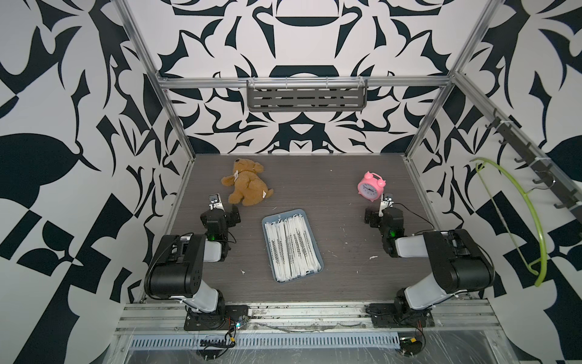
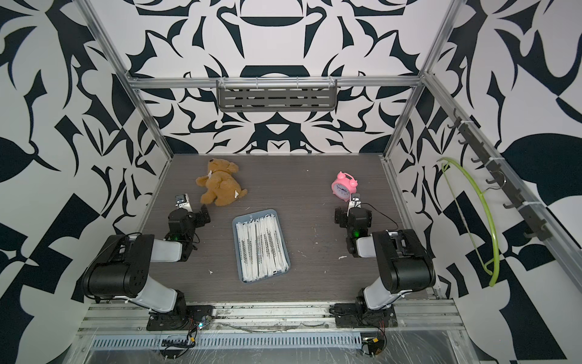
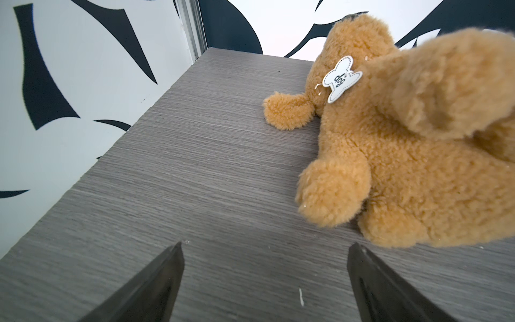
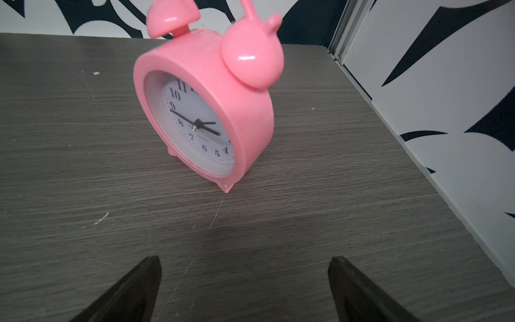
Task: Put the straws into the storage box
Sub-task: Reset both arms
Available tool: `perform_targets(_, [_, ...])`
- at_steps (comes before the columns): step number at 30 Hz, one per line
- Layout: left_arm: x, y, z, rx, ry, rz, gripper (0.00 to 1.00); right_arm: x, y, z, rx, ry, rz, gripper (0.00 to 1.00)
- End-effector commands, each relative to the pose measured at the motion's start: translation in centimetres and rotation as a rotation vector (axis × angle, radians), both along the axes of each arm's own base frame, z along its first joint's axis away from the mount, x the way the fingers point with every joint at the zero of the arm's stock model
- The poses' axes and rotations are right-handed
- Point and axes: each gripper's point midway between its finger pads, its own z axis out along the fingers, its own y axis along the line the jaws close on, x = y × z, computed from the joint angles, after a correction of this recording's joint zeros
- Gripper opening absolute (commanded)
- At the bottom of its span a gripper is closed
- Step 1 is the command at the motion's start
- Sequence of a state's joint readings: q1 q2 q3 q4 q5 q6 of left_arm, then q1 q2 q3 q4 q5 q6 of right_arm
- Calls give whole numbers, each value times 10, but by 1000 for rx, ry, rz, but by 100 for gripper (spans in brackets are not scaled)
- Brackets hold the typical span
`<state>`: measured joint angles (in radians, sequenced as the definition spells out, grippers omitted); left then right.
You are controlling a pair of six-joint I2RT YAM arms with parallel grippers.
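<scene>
The storage box (image 1: 284, 213) (image 2: 252, 214), a shallow blue-grey tray, lies mid-table in both top views. Several white-wrapped straws (image 1: 291, 249) (image 2: 261, 249) fill it, packed side by side along its length. I see no straws on the table outside it. My left gripper (image 1: 225, 211) (image 2: 193, 211) (image 3: 266, 246) hovers to the tray's left, open and empty, over bare table beside the teddy bear. On the other side of the tray, my right gripper (image 1: 379, 211) (image 2: 348, 211) (image 4: 245, 259) is also open and empty, just in front of the pink clock.
A brown teddy bear (image 1: 245, 186) (image 2: 220, 182) (image 3: 404, 167) lies at the back left. A pink alarm clock (image 1: 371, 186) (image 2: 345, 186) (image 4: 206, 117) stands at the back right. A grey slotted shelf (image 1: 307, 96) hangs on the back wall, a green hanger (image 1: 519, 220) on the right wall. Small white scraps (image 1: 373, 257) dot the table.
</scene>
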<state>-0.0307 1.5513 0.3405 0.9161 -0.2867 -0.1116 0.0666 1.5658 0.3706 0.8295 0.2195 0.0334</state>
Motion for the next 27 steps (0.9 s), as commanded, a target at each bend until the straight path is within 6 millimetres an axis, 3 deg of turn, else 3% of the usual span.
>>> perform_targets(1, [4,-3,10,-9,-35,-11,99,3,1,14,0,-52,7,100])
perform_targets(18, [4,-4,11,-6,-37,-13,99,4,0,15,-4,-55,6,100])
perform_targets(21, [9,-15,10,38,-19,-52,99,4,0,15,-4,-55,6,100])
perform_targets(27, [7,-15,9,30,-17,-55,99,3,1,14,-4,-53,7,100])
